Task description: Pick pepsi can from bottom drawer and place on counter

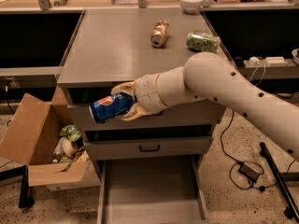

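Pincer (122,102): I find it pinching the pepsi can (108,107), 1 finger over the can and 1 under it. It sits in front of the top drawer front, just below the front lip of the desk (112,45).

Far left, floor level: 1 open cardboard box (28,134) stands beside the cabinet. It holds a green packet and a few pale items that I cannot identify.

Pepsi can: lying roughly on its side in the grip, tilted, with its free end pointing left. It is clear of every surface.

Bottom drawer (149,195): pulled fully out, and the floor on view shows nothing in it.

Desk, centre to right: 1 gold can (160,33) lies on its side, and 1 green can (203,41) lies on its side near the right edge. The 2 are near each other but apart. A white bowl (191,2) stands on the desk's back right corner.

Progress, in my judgement: the pick is done, as the can is out of the drawer and off the floor of it. What is left is to raise it above the desk lip, carry it over the open front area and set it down.
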Robot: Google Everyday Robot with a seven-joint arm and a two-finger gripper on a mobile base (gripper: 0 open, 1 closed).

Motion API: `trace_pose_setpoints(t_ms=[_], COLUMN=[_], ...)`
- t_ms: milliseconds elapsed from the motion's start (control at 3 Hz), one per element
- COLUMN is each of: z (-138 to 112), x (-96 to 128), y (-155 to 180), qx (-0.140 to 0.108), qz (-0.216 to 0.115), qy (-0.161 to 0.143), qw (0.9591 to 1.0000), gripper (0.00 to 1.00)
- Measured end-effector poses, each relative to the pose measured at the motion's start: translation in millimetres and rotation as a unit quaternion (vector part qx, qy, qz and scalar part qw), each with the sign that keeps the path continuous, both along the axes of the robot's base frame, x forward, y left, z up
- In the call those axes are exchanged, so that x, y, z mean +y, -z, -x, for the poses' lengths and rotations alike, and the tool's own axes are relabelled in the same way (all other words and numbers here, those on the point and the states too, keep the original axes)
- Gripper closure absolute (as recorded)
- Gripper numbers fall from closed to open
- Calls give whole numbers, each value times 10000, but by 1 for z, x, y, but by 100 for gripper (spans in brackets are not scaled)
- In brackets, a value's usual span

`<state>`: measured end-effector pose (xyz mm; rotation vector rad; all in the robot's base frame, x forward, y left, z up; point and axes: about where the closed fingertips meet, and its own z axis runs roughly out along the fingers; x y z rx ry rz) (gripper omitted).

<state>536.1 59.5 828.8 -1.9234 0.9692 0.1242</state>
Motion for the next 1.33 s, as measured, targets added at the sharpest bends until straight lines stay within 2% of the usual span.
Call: trace_pose_setpoints(t_ms=[333, 667, 1000, 1333], z=[-31, -52, -83, -83], x=[-8, -11, -14, -14], y=[-35, -54, -61, -61], qx=[5, 68, 290, 291], qz=[-227, -354, -442, -442], qy=[338, 516, 852, 852], qw=[9992, 9980, 9950, 9950], gripper=[100, 100, 100, 100])
